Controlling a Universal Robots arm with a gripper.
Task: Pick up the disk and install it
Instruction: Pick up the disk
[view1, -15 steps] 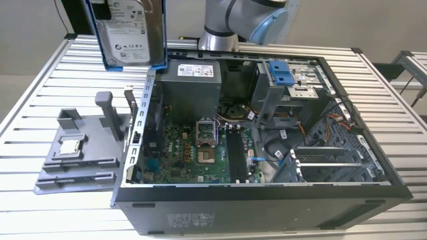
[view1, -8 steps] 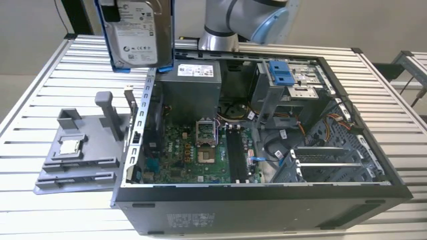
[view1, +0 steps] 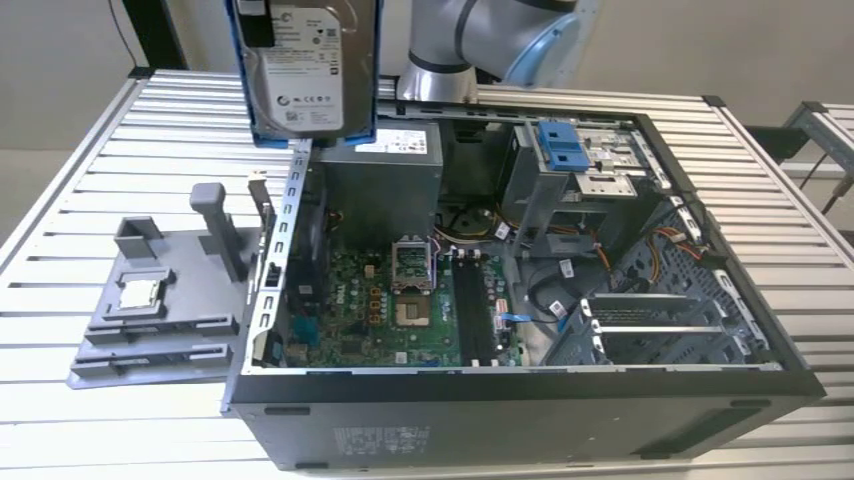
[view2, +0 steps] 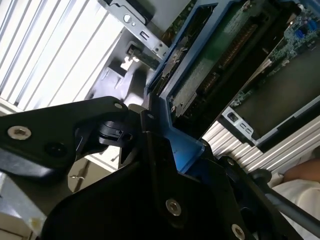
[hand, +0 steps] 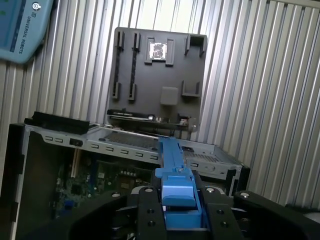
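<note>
**Item:** disk. Flat silver-grey metal drive with a white label, framed by a blue rail.

**Location:** raised in the air and standing on edge, label toward the exterior camera. It hangs over the far left corner of the open computer case, clear of the table. The second wrist view shows its circuit-board underside.

**Holder:** gripper. In both wrist views the jaws are closed on the disk, with the blue rail pinched between the black fingers.

**Handling, as judged:**
- Rigid, dense body, moderately heavy for its size, so it will not flex.
- The metal faces look smooth and likely slippery. The plastic rail should give better purchase but may bend a little under clamping.
- The exposed board and connector are fragile, so hold it by the rail edges, never the board face.
- Sensitive to knocks, so it wants a gentle, square entry.

**Surroundings:**
- The motherboard lies on the case floor.
- A blue latch piece sits on the drive cage at the case's far right.
- A grey fixture tray rests on the table left of the case, carrying a processor chip.

**Status:** pick-up done, disk not yet seated.
</note>
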